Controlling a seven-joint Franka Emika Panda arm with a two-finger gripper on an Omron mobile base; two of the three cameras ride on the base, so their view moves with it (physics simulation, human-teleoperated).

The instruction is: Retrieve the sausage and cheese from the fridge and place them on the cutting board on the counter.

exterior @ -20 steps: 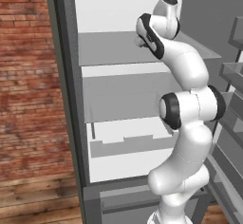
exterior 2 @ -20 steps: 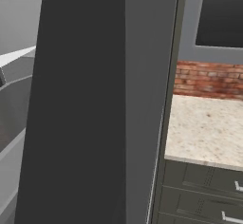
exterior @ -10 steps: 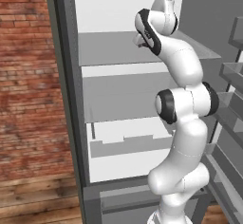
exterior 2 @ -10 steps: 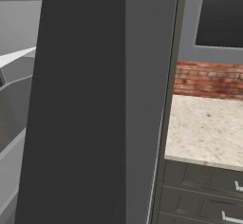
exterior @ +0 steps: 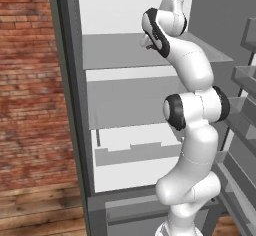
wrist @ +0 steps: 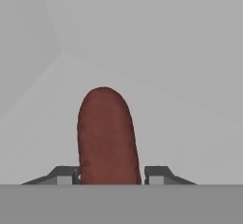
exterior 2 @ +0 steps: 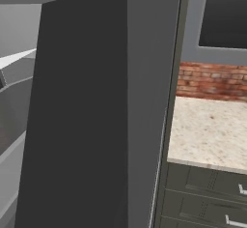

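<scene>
The dark grey open door of the fridge takes up the middle of the right base view, tall and flat, with a lighter grey edge running down its right side. Left of it, pale grey shelves slope across. To the right lies the tabletop, beige and speckled, with a red brick wall behind it. Below sit dark grey drawers with silver bar handles. A dark panel in a grey frame hangs above the brick.
</scene>
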